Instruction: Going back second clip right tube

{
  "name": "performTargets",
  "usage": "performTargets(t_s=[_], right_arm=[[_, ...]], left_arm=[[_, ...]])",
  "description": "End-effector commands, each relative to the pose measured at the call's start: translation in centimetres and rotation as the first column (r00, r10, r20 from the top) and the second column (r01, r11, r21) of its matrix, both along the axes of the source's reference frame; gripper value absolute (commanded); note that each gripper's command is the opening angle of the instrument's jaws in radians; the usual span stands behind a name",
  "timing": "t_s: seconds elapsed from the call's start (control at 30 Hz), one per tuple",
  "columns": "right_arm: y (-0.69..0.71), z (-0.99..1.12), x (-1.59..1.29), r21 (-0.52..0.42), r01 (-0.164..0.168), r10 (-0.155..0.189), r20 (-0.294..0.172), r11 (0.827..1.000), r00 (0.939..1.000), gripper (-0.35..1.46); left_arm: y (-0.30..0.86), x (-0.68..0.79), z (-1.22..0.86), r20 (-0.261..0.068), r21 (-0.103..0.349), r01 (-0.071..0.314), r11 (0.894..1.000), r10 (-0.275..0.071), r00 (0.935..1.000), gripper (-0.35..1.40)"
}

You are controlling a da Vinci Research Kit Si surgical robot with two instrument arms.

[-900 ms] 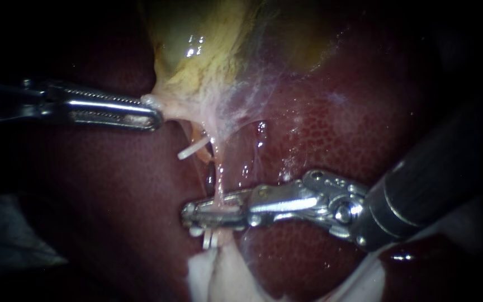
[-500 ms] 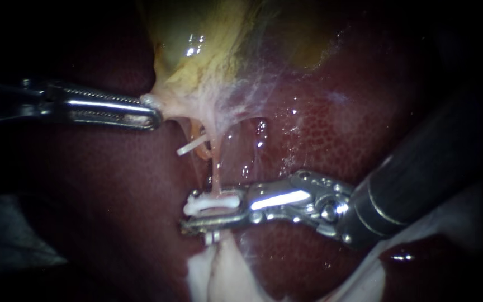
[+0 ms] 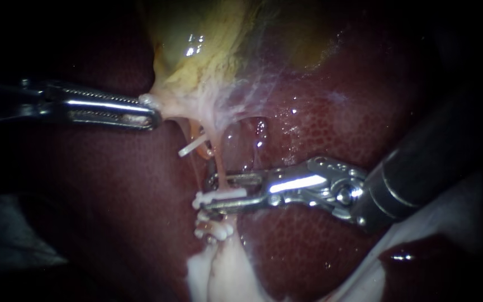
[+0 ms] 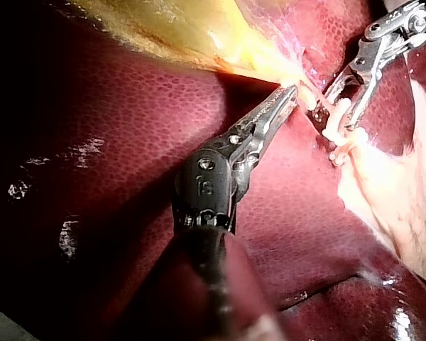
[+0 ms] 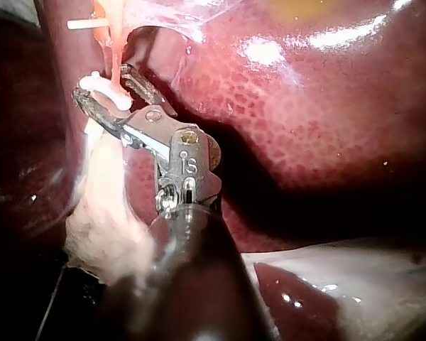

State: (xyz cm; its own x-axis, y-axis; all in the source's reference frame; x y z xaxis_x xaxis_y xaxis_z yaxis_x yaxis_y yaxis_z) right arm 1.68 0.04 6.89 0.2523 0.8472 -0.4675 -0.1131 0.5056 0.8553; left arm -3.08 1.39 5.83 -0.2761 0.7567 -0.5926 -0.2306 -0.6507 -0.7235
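My left instrument [image 3: 147,112] comes in from the left, jaws shut on the pale edge of the yellow gallbladder [image 3: 197,56], holding it taut. A thin pink tube [image 3: 219,168] runs down from there. My right instrument [image 3: 214,191] has its jaws open astride the tube. A white clip [image 3: 222,196] crosses the tube along the lower jaw. Another white clip [image 3: 193,147] sits higher up, and more white clips [image 3: 214,228] lie just below the jaws. The right wrist view shows the right instrument's jaws [image 5: 113,92] apart, with the clip [image 5: 99,89] at one of them.
Dark red liver [image 3: 320,112] lies behind and on both sides of the tube. Pale whitish tissue [image 3: 219,274] spreads below the clips. In the left wrist view the right instrument [image 4: 341,106] stands close ahead of the left instrument's tip [image 4: 287,96].
The right instrument's jaws, closed over the tube 0.9 s ago, have opened and shifted up along it, uncovering a white clip. The left instrument has held still.
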Motion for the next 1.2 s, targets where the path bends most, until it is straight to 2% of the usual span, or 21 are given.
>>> performTargets(t_s=[0.03,0.13,0.23,0.3,0.37,0.5,0.57,0.7,0.9,1.0,1.2], right_arm=[[0.01,-0.01,-0.02,-0.001,-0.003,0.003,0.001,1.000,1.0000,0.48],[0.03,0.00,-0.09,-0.005,-0.003,0.003,0.000,1.000,1.0000,0.48],[0.06,-0.04,-0.16,-0.093,0.016,-0.016,0.006,0.996,0.9999,0.50],[0.09,-0.11,-0.26,-0.196,0.061,-0.059,0.015,0.979,0.9982,0.50],[0.13,-0.24,-0.38,-0.288,0.117,-0.109,0.046,0.950,0.9930,0.50],[0.22,-0.53,-0.65,-0.443,0.220,-0.182,0.127,0.869,0.9750,0.50],[0.27,-0.70,-0.81,-0.503,0.240,-0.194,0.141,0.830,0.9707,0.50],[0.36,-0.95,-1.04,-0.552,0.249,-0.199,0.150,0.796,0.9685,0.50],[0.40,-1.12,-1.24,-0.580,0.267,-0.231,0.136,0.770,0.9634,0.50],[0.37,-1.14,-1.28,-0.582,0.274,-0.250,0.124,0.766,0.9603,0.50],[0.35,-1.16,-1.29,-0.594,0.280,-0.261,0.120,0.754,0.9579,0.50]], left_arm=[[0.00,0.00,-0.01,0.000,0.000,0.000,1.000,0.000,1.0000,-0.35],[0.00,0.00,-0.01,0.000,0.000,0.000,1.000,0.000,1.0000,-0.35],[0.00,0.01,-0.01,0.001,0.000,-0.001,1.000,0.001,1.0000,-0.35],[0.00,0.02,-0.01,0.001,0.000,-0.001,1.000,0.001,1.0000,-0.35],[0.00,0.03,-0.01,0.001,0.000,-0.001,1.000,0.001,1.0000,-0.35],[0.00,0.04,0.00,0.002,0.000,-0.002,1.000,0.002,1.0000,-0.35],[0.00,0.05,0.00,0.002,0.000,-0.002,1.000,0.002,1.0000,-0.35],[0.01,0.05,0.01,0.002,0.000,-0.003,1.000,0.003,1.0000,-0.35],[0.01,0.06,0.02,0.002,0.000,-0.003,1.000,0.003,1.0000,-0.35],[0.02,0.06,0.04,0.002,0.000,-0.003,1.000,0.003,1.0000,-0.35],[0.02,-0.02,0.27,0.000,-0.015,-0.001,1.000,0.001,1.0000,-0.35]])
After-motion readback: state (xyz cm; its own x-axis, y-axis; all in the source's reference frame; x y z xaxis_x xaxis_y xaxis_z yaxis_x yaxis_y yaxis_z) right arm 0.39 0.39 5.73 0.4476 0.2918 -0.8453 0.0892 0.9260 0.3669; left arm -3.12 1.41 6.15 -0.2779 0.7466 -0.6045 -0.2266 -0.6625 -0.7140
